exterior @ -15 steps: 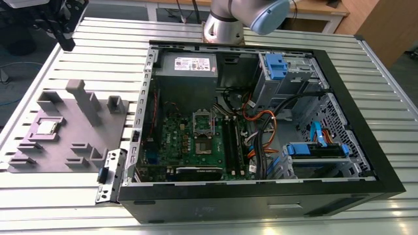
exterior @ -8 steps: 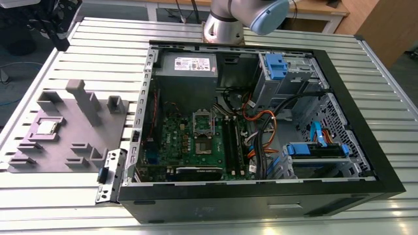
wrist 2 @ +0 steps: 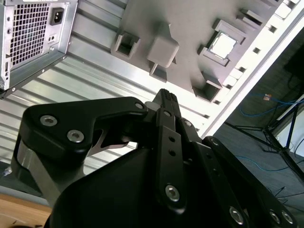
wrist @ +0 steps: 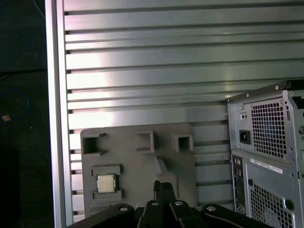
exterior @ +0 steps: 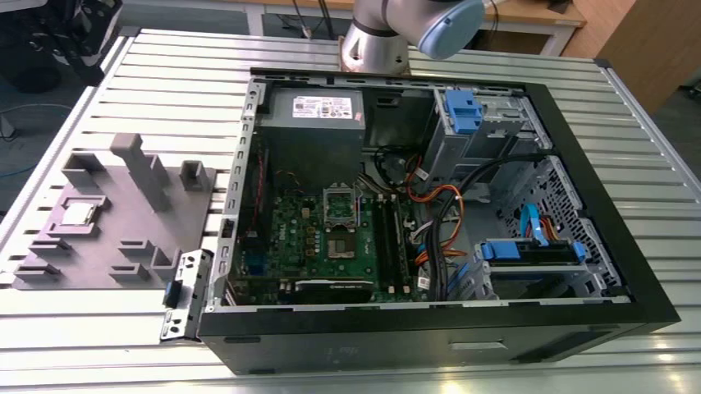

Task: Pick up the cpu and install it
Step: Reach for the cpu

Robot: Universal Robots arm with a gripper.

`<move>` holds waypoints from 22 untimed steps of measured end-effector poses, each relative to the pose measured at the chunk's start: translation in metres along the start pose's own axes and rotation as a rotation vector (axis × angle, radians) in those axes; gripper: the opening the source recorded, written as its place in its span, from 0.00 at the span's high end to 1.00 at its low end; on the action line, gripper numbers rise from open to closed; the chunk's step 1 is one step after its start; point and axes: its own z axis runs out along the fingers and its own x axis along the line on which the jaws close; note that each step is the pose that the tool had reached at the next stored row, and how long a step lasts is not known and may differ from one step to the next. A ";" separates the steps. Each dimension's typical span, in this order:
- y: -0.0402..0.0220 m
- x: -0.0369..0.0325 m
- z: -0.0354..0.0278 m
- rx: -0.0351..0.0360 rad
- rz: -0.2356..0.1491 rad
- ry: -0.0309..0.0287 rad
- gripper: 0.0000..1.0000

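1. Claw (wrist: 161,186) (wrist 2: 165,96) tips are squeezed narrow, right up against each other, and nothing is held between them. You can see this in both wrist views.
2. It hangs in the air over the grey tray (wrist: 137,161) (wrist 2: 190,23) and does not touch it.
3. The cpu (exterior: 79,214) (wrist 2: 223,45) (wrist: 106,183) lies flat in a small square pocket of the tray, with its pale silvery side up.
4. The claw is near the cpu but apart from it. In the first wrist view its tips are over the middle of the tray, beside the cpu's pocket.
5. The tray (exterior: 121,238) lies on the metal table (exterior: 164,74) (wrist: 142,61), which is made of long shiny strips.
6. A big black computer box (exterior: 438,328) (wrist: 266,156) lies open on the same table. The tray is just beside it, on the exterior view's left.
7. One tall grey post stands up from the tray, and it has more little pockets around its edge.
8. Inside the open box I can see a green board (exterior: 312,238), a grey box with a white label (exterior: 318,105), some blue parts (exterior: 531,250) and bunches of wires (exterior: 438,205).
9. The silver and blue robot arm (exterior: 405,33) stands past the far side of the computer box in the exterior view.
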 end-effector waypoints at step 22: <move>-0.0017 0.0197 0.0052 0.0000 0.000 0.0000 0.89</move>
